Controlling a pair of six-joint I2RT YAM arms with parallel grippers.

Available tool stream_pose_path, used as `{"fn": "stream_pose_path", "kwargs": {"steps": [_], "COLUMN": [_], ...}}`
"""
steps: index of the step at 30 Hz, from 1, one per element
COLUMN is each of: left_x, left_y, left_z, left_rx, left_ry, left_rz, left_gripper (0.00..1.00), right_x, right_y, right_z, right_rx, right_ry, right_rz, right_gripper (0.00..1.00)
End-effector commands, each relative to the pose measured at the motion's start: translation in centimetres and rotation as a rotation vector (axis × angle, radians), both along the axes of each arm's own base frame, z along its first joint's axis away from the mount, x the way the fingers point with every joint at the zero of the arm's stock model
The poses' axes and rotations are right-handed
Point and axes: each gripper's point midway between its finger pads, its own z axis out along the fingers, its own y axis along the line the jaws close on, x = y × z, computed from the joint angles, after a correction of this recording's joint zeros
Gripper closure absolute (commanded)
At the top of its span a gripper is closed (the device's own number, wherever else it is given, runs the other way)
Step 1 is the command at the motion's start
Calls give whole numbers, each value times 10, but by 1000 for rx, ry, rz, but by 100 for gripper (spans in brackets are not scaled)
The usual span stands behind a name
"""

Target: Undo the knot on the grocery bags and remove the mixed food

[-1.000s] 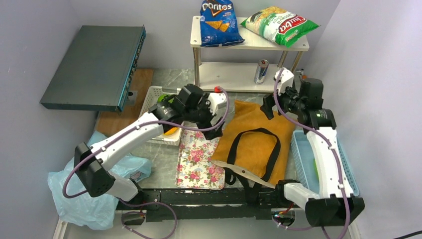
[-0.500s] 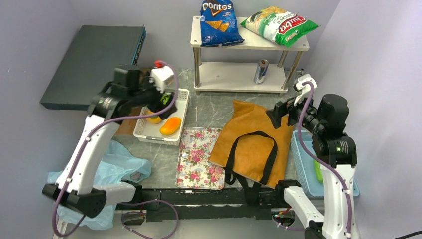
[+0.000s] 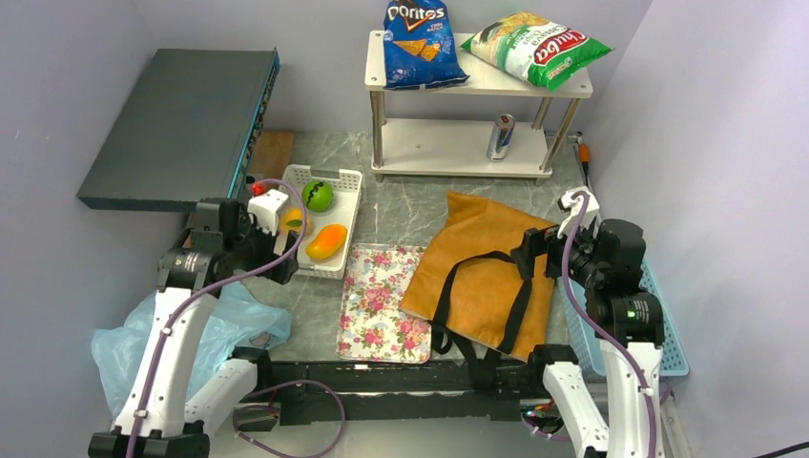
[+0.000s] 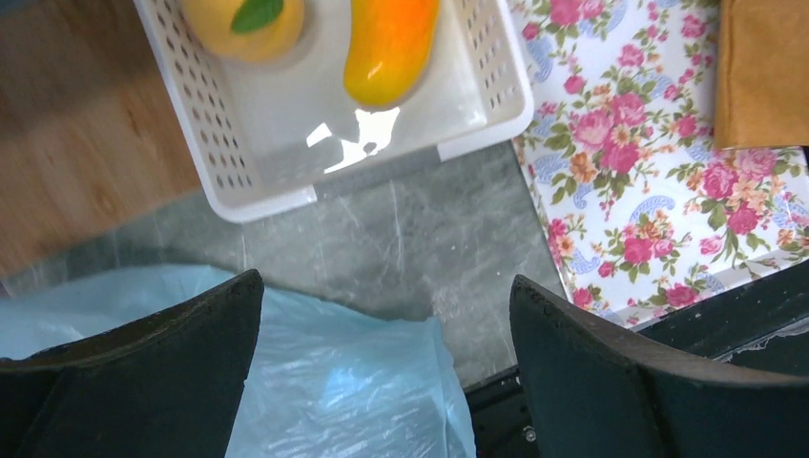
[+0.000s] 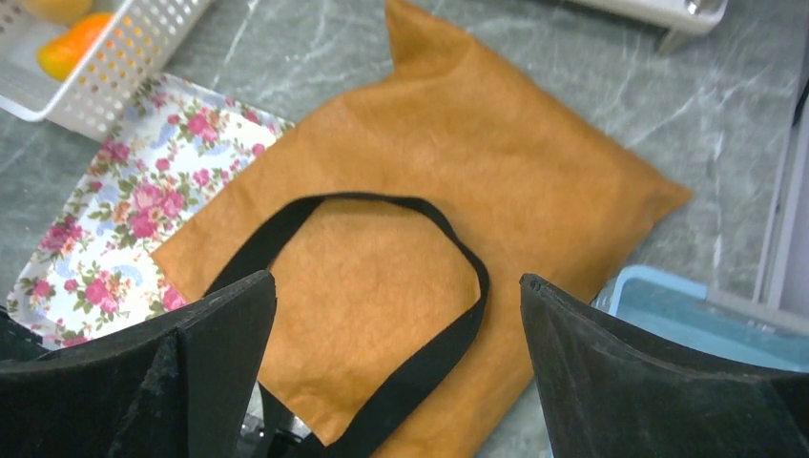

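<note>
The orange-tan tote [image 3: 487,258] lies flat, and its black straps [image 3: 520,296] form a loose loop with no knot showing. The light-blue plastic bag [image 3: 181,334] lies crumpled at the near left. The green fruit [image 3: 317,195], orange fruit [image 4: 243,19] and mango [image 3: 326,241] sit in a white basket [image 3: 339,176]. The chip bag [image 3: 536,48] and the can [image 3: 500,136] are on the shelf. The long green vegetable is out of view. My left gripper [image 4: 386,382] is open and empty above the blue bag's edge [image 4: 324,382]. My right gripper [image 5: 396,372] is open and empty above the tote's strap [image 5: 448,239].
A floral tray [image 3: 382,301] lies between the basket and the tote. A blue basket [image 3: 658,334] stands at the right, behind my right arm. A blue Doritos bag [image 3: 420,43] is on the white shelf [image 3: 572,86]. A dark box [image 3: 181,124] sits raised at the back left.
Both arms have drawn back toward the near edge. My left gripper left the white basket for the blue bag's edge. My right gripper moved back over the tote's right side.
</note>
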Motion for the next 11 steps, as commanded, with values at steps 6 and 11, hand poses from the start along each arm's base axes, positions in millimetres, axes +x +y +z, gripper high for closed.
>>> {"fn": "stream_pose_path", "kwargs": {"steps": [6, 11], "left_x": [-2, 0], "left_y": [19, 21], "left_z": [-1, 7], "left_rx": [-2, -11], "left_ry": [-46, -68], "left_rz": [128, 141], "left_gripper": [1, 1], "right_x": [9, 10], "right_y": [-1, 0], "right_z": [-16, -16], "right_rx": [30, 34], "right_ry": [26, 26], "right_rz": [-9, -7], "right_gripper": [0, 0]}}
